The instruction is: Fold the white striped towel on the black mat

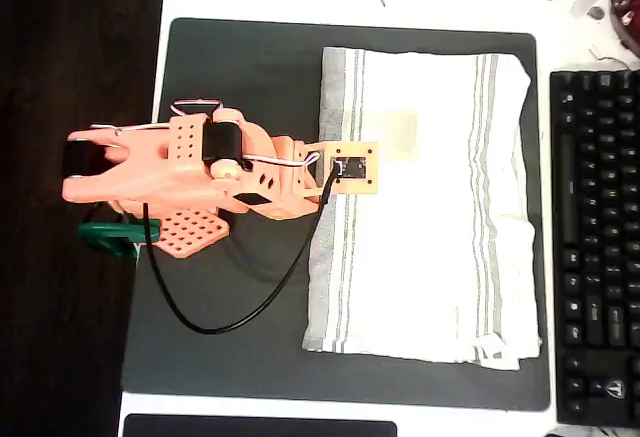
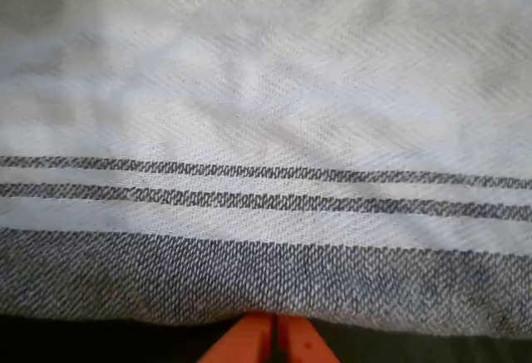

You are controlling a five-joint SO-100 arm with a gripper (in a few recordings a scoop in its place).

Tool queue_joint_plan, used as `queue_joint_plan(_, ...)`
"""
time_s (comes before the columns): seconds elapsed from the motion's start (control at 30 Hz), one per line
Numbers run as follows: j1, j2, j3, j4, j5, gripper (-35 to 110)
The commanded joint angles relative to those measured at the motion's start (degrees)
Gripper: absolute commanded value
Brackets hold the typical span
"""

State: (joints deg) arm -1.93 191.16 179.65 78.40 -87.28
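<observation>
Towel edge (grey-striped) above fingertips

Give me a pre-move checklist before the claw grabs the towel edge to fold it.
1. White striped towel lies wholly on the black mat: ok.
2. Towel spread flat, not yet folded: ok.
3. Claw at the towel's grey-striped left edge in the overhead view: ok.
4. Claw tips together, nothing gripped, in the wrist view: not ok for grasping; open first.
5. Keyboard apart from the towel: ok.
6. Black cable clear of the fold path: cannot tell.

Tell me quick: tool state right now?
Tool: fingertips together at the towel edge on the mat; looks shut, nothing visibly held.
</observation>
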Motion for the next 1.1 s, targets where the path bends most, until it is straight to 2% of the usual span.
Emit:
queue_joint_plan(0.0, -2.7, 1.4, 1.3, 0.4, 4.4, 0)
queue_joint_plan(0.47, -3.3, 1.4, 1.3, 0.4, 4.3, 0)
queue_joint_plan(1.07, -1.9, 1.3, -7.6, 5.0, -6.5, 0)
